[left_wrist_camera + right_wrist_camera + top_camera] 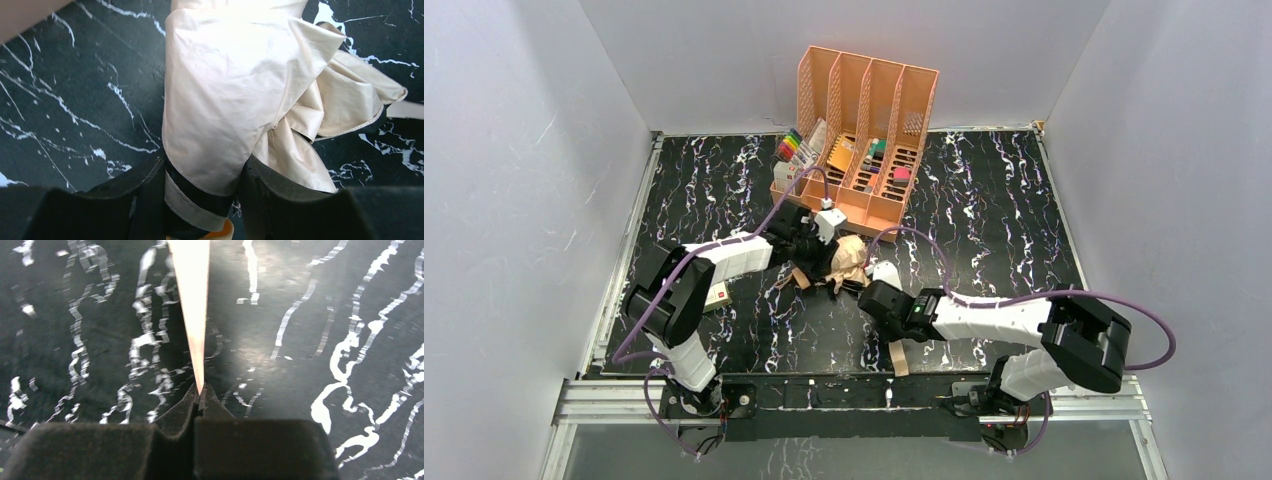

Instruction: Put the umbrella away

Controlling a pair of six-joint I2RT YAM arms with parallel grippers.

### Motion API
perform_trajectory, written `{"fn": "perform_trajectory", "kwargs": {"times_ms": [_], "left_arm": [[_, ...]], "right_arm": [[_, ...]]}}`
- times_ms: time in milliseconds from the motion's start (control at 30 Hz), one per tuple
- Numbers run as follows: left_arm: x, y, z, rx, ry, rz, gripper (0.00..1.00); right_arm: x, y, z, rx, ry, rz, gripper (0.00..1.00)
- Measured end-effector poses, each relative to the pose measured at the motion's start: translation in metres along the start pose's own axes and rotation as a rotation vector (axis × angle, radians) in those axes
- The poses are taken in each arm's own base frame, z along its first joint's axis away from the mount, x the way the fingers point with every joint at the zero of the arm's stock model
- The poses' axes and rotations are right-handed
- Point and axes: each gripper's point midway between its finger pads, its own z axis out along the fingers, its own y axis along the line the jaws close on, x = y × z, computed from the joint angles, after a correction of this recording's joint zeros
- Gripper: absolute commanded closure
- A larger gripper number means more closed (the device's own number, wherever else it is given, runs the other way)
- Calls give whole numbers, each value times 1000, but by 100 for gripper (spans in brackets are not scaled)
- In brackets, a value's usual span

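The umbrella [849, 260] lies mid-table as a crumpled tan bundle with black lining. My left gripper [819, 255] reaches it from the left. In the left wrist view the tan canopy [225, 100] fills the gap between the black fingers [270, 190], and the left gripper [205, 170] is closed on the folded fabric, a banded black part and a cream-orange end showing low between the jaws. My right gripper [892, 330] sits near the front edge. In its wrist view the right gripper [200, 390] is shut on the tip of a thin tan strap [192, 300], also seen as a strap [900, 355] on the table.
A peach file organizer [864, 130] with several slots stands at the back, coloured markers [792, 148] at its left side. A small cream box [716, 295] lies by the left arm. White walls close in the black marbled table [984, 220] on three sides.
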Motion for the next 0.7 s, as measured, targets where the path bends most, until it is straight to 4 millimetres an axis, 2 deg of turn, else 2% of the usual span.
{"fn": "perform_trajectory", "kwargs": {"times_ms": [200, 367, 700], "left_arm": [[12, 3, -9, 61, 30, -128, 98], [16, -1, -12, 91, 49, -157, 99], [21, -9, -15, 126, 75, -178, 100]], "right_arm": [[13, 37, -7, -87, -8, -156, 100], [23, 62, -12, -49, -28, -290, 100], [36, 76, -20, 194, -88, -602, 100]]}}
